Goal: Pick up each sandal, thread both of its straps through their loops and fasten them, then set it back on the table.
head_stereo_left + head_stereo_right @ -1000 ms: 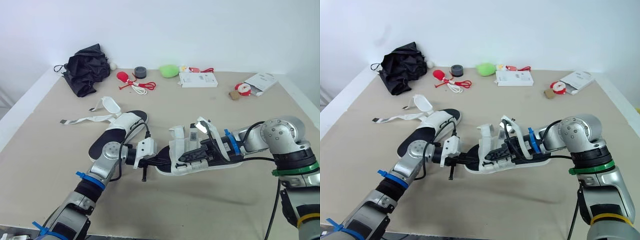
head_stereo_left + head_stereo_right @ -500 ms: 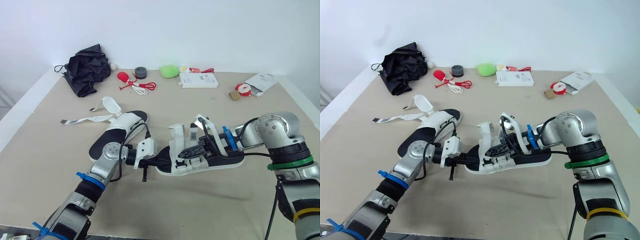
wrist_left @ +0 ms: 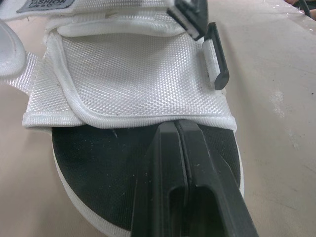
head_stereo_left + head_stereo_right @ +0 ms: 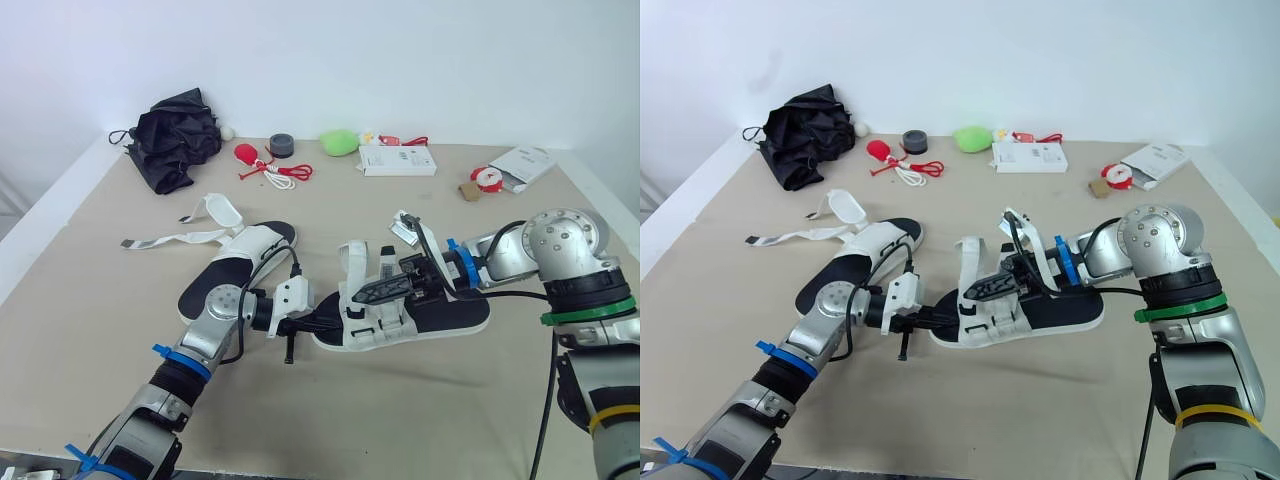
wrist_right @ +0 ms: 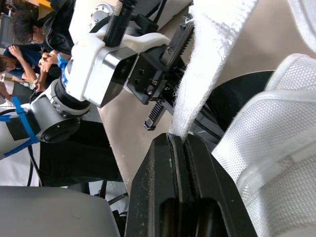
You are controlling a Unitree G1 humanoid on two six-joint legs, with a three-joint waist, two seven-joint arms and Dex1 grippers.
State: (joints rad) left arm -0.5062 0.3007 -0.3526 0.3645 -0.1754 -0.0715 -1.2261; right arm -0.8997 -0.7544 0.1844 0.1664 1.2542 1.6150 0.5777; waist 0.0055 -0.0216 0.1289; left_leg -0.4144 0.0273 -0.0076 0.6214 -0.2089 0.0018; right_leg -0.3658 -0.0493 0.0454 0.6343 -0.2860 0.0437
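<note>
A white sandal with a black footbed (image 4: pixel 440 312) lies flat mid-table. My left gripper (image 4: pixel 335 326) is shut, with nothing showing between its fingers (image 3: pixel 168 163). They lie on the footbed at the toe, tips against the edge of the front strap (image 3: pixel 128 74). My right gripper (image 4: pixel 362 294) reaches over the sandal from the heel side. It is shut on a loose white strap (image 5: pixel 212 54), which stands up above the toe end (image 4: pixel 352 258). The second sandal (image 4: pixel 245 250) lies to the left with its straps (image 4: pixel 165 240) spread loose on the table.
Along the back of the table sit a black folded umbrella (image 4: pixel 175 135), a red toy with a cord (image 4: pixel 262 165), a tape roll (image 4: pixel 281 146), a green object (image 4: pixel 338 141), a white box (image 4: pixel 396 158) and a white packet (image 4: pixel 522 163). People (image 5: pixel 24 39) are beyond the table.
My right gripper has risen and drawn the white strap upright above the toe. The sandal still lies flat. The left gripper has stayed put.
</note>
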